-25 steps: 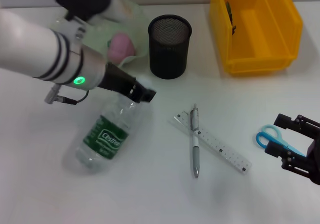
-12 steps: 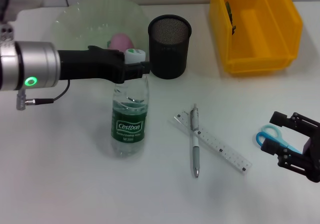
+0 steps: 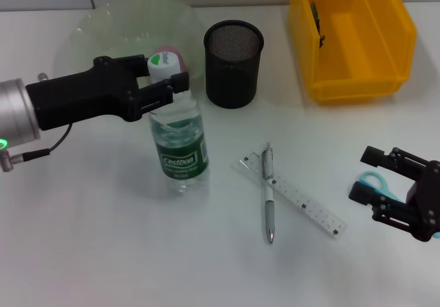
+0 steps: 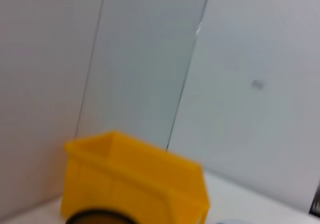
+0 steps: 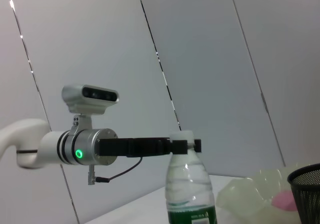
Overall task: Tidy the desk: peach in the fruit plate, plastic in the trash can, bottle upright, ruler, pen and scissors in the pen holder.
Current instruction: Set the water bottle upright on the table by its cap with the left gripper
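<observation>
The clear bottle with a green label stands upright on the desk; it also shows in the right wrist view. My left gripper is shut on the bottle's neck, under the white cap. The pink peach lies in the pale green fruit plate. A pen lies across a clear ruler at mid-desk. The blue scissors lie at the right, partly hidden by my right gripper, which is open over them. The black mesh pen holder stands behind. No loose plastic shows.
A yellow bin stands at the back right, holding something dark; it also shows in the left wrist view. The pen holder is close to the bottle's right.
My left gripper raised the bottle from lying flat to upright and still holds its neck. My right gripper moved a little left over the scissors.
</observation>
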You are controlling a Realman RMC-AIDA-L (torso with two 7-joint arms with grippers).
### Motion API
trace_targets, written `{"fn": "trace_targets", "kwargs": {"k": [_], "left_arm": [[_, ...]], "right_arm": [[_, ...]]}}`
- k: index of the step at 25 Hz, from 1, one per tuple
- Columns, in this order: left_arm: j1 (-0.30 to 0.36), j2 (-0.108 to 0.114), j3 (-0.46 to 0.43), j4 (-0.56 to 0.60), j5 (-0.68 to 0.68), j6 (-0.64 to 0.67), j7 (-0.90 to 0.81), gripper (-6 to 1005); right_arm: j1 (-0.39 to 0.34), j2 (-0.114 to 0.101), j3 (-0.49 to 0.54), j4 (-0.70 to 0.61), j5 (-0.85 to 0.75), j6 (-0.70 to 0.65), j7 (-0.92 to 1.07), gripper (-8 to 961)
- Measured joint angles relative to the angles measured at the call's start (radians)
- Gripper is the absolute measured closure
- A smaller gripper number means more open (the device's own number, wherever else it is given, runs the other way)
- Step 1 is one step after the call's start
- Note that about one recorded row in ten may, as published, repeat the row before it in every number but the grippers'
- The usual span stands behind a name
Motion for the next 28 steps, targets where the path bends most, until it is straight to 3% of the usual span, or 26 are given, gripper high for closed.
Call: {"fn": "trace_targets", "kwargs": {"k": [8,13,17,18,21,23,28], "left_arm": [[-0.017,0.001,-0.09,-0.199,-0.14,0.138,0.332,546],[-0.046,0.001,-0.105,-0.32,-0.196,0.136,0.502,531],[-0.054,0.0,-0.107,-0.343,-0.202,0.134,0.534,520],[-0.08,-0.002,-0.13,-0.411,-0.217,0.13,0.632,517],[-0.08,-0.002,-0.13,-0.411,-0.217,0.13,0.632,508],[-0.109,-0.003,-0.16,-0.521,-0.252,0.12,0.762,503],[-0.12,-0.006,-0.16,-0.551,-0.259,0.067,0.791,488]], "right_arm": [[0.025,0.001,0.0,0.022,0.005,0.001,-0.002,253],[0.037,0.005,0.011,0.025,0.006,0.001,-0.002,253],[0.039,0.008,0.013,0.025,0.007,0.001,-0.002,253],[0.04,0.011,0.015,0.025,0.007,0.001,-0.002,253],[0.04,0.013,0.021,0.025,0.007,0.001,-0.002,253],[0.039,0.014,0.027,0.025,0.008,0.002,-0.003,253],[0.039,0.014,0.037,0.025,0.008,0.003,-0.003,254]]}}
